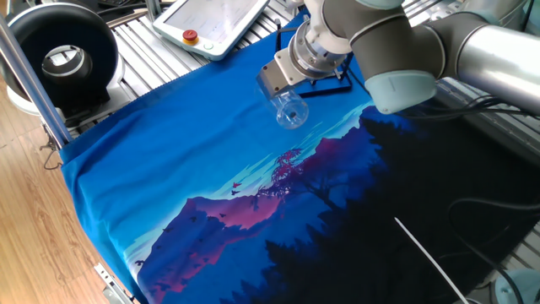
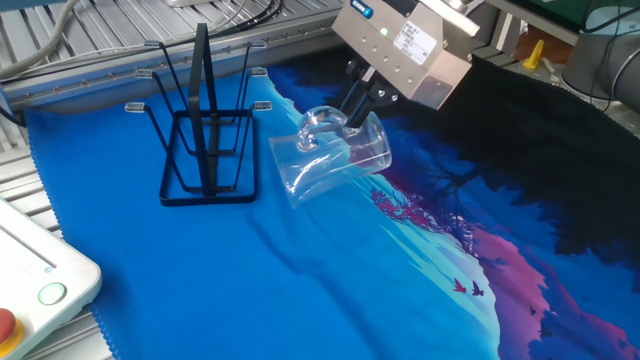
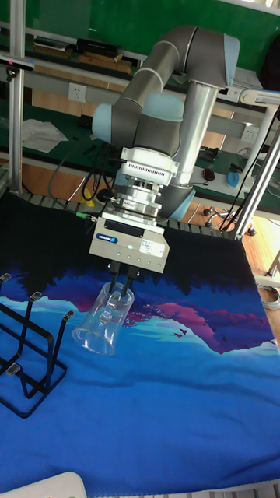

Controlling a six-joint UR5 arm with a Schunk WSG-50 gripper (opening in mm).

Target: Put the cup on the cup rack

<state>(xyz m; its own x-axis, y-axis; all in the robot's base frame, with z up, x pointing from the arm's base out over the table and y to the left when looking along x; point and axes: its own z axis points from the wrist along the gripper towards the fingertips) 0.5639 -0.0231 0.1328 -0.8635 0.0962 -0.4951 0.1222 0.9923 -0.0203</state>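
Jaws clamped on cup [image 2: 330,155] handle, cup tilted, airborne beside rack [image 2: 205,140]. Risk: smooth glass slips; mouth misses thin peg.

Two opposite high side views, one frontal; blue cloth [image 1: 169,160] shared

The ribbed grey metal tabletop [image 1: 143,38] carried a blue mountain-print cloth [image 2: 300,290], on which stood the black wire cup rack [image 2: 205,135], while a white tablet-like pendant [image 1: 215,21] lay beside the cloth.
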